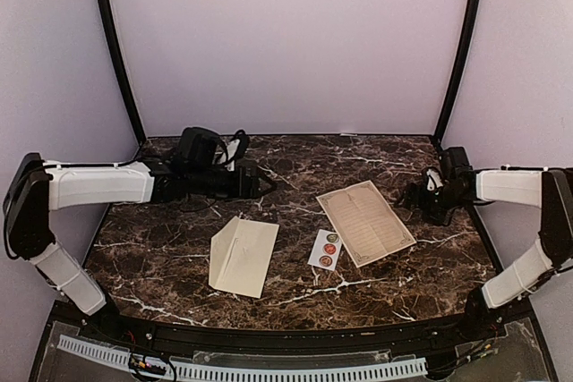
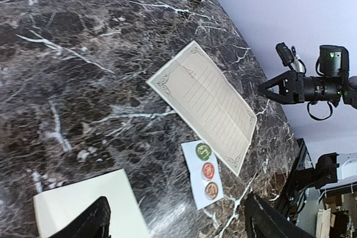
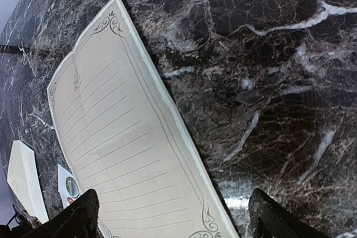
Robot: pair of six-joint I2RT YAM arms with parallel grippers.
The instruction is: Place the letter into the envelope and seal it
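The top camera looks down from high behind the near edge, far enough to hold the whole table (image 1: 161, 248). The left wrist camera hangs raised, facing right across the table to the right arm (image 2: 326, 85). The right wrist camera sits closest, facing roughly left over the letter (image 3: 128, 154). All three share the letter, envelope (image 1: 243, 255) and, seemingly, the sticker strip (image 2: 204, 174), cut off in the right view.

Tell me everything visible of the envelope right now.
The envelope is plain cream paper, unprinted, rectangular, lying flat on the marble table left of centre, its long side running roughly front to back. A slanting fold line shows near its left edge; whether the flap is open is unclear. Nothing else touches it; the sticker strip lies apart to its right.
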